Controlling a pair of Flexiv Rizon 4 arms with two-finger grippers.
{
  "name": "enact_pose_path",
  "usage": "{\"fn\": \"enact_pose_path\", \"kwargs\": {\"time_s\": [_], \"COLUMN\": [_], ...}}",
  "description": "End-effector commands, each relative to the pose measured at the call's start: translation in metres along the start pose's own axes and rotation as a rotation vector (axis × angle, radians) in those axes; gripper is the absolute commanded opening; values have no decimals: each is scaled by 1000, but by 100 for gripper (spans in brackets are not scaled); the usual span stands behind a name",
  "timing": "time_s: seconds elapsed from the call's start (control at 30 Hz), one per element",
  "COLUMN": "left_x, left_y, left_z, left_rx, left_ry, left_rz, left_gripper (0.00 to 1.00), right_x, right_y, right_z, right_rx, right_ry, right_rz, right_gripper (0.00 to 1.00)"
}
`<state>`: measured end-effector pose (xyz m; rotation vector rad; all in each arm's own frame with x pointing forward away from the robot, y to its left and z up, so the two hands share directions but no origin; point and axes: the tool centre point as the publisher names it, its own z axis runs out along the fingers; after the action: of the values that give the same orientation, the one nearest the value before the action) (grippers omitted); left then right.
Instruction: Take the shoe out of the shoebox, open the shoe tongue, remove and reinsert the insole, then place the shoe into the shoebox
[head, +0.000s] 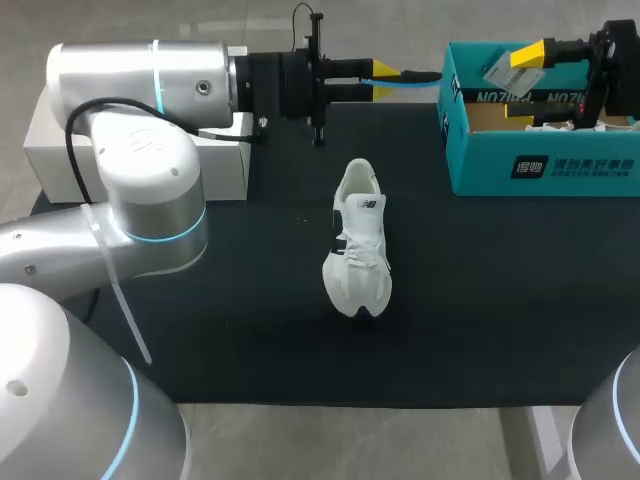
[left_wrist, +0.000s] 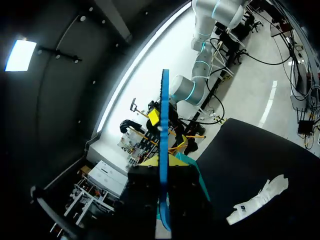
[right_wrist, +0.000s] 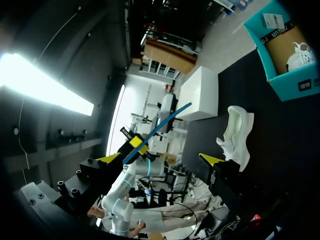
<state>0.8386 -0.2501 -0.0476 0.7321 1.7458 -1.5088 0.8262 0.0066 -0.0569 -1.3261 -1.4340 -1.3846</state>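
**Insole out and in the claw, reinsertion next**

Far left, behind the left arm: a plain white rectangular box (head: 225, 165), smooth-sided and sharp-cornered.

Over the back edge of the matte black table mat (head: 250, 300): the left gripper (head: 385, 82), yellow tips pinched together on a thin, flat blue insole (head: 415, 76). Shows edge-on in the left wrist view as a narrow strip running straight out between the fingers.

Mid-mat, well apart from that claw: the white running shoe (head: 358, 240), out of its box and untouched. Soft woven upper, laces, dark side markings, thick sculpted foam sole. Cannot tell how far open the tongue is.

Right: the open-topped teal cardboard shoebox (head: 500, 165), brown inside, with a second white shoe (right_wrist: 300, 54) lying in it. Just above the box: the right gripper (head: 525, 80), fingers spread wide, nothing between them.

Reads as the middle of the task: shoe out, insole removed, not yet back in. Calls next for carrying the insole down to the shoe's mouth and sliding it in toe end first. Probably needs the free right claw to steady the shoe or hold the tongue back. Likely bendy under load, so best fed in at a shallow angle to avoid buckling against the soft upper
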Motion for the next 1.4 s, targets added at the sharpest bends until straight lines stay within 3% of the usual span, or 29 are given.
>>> {"fn": "enact_pose_path", "kwargs": {"time_s": [0.03, 0.13, 0.87, 0.9, 1.03, 1.07, 1.13, 1.23, 1.3, 1.4], "left_x": [1, -1, -6, -6, -7, -6, -8, -9, -11, -10], "left_y": [8, 11, 11, 12, 15, 15, 17, 21, 25, 29], "left_z": [-6, -4, -2, -3, -8, -10, -12, -15, -18, -21], "left_rx": [-23, 12, 19, 31, -73, -26, -46, 2, 78, 72], "left_ry": [74, 81, 57, 54, 142, 148, 175, 221, 258, 298], "left_rz": [-703, -796, -749, -823, -1152, -1192, -1290, -1459, -1597, -1655], "left_gripper": [0, 0, 0, 0, 0, 0, 0, 0, 0, 0], "right_x": [0, 0, 0, 0, 0, 0, 0, 0, 0, 0], "right_y": [0, 0, 0, 0, 0, 0, 0, 0, 0, 0], "right_z": [1, 1, 1, 1, 1, 1, 1, 1, 1, 1], "right_rx": [-1, -1, -1, -1, -1, -1, -1, -1, -1, -1], "right_ry": [-1, -1, -1, -1, -1, -1, -1, -1, -1, -1], "right_rz": [1, 1, 1, 1, 1, 1, 1, 1, 1, 1], "right_gripper": [100, 100, 100, 100, 100, 100, 100, 100, 100, 100]}}
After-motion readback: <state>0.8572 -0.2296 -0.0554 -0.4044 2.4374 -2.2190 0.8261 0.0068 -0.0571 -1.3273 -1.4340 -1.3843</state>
